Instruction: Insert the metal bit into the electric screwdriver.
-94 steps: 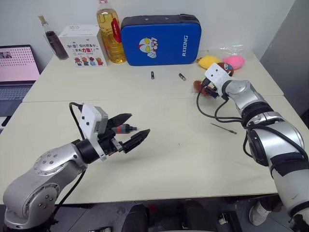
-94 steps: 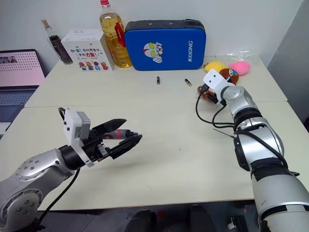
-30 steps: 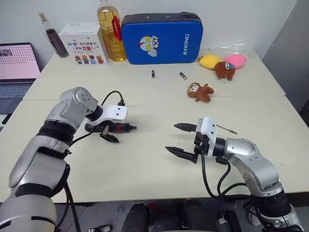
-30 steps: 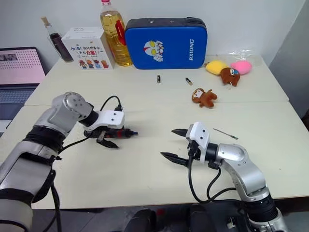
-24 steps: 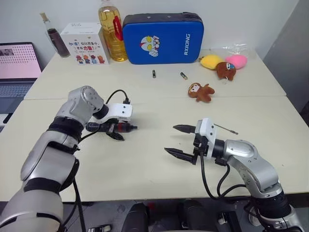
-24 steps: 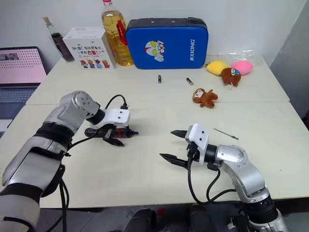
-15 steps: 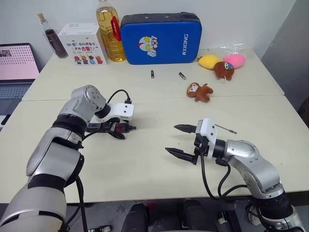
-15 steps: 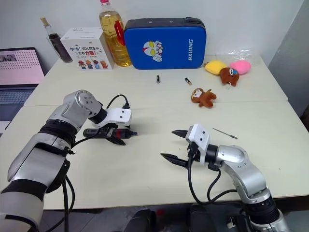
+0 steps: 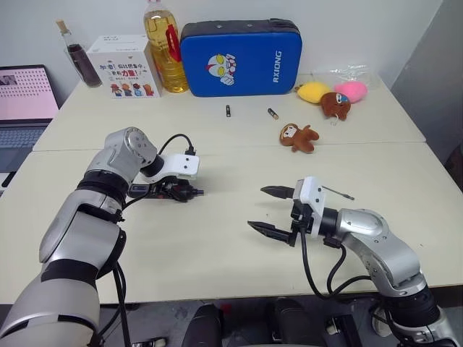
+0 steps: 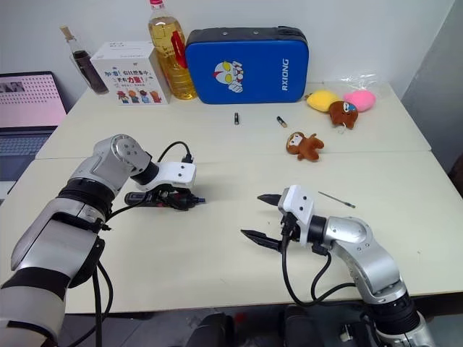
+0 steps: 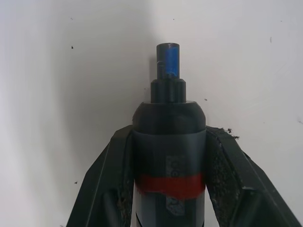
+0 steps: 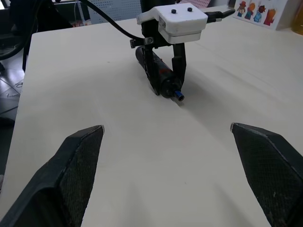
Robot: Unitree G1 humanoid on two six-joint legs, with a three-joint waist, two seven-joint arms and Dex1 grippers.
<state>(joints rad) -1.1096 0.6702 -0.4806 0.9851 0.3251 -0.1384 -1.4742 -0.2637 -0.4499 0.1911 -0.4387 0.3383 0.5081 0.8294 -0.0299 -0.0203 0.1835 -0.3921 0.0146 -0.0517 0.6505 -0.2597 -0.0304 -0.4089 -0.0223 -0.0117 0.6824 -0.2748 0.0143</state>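
Gripping the electric screwdriver (image 9: pixel 165 191), left tool (image 9: pixel 176 192) closed; right tool (image 9: pixel 271 210) open, metal bit (image 9: pixel 337 192) beside it.

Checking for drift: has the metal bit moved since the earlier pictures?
No. The metal bit lies on the table in front of the brown monkey toy, as before.

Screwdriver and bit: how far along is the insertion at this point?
Done: the left claw is shut on the screwdriver, which lies on the table. In hand: that grip only; the right claw hangs open and empty above the table. Left: the bit lies untouched on the table beyond the right claw, so picking it up and inserting it remain.
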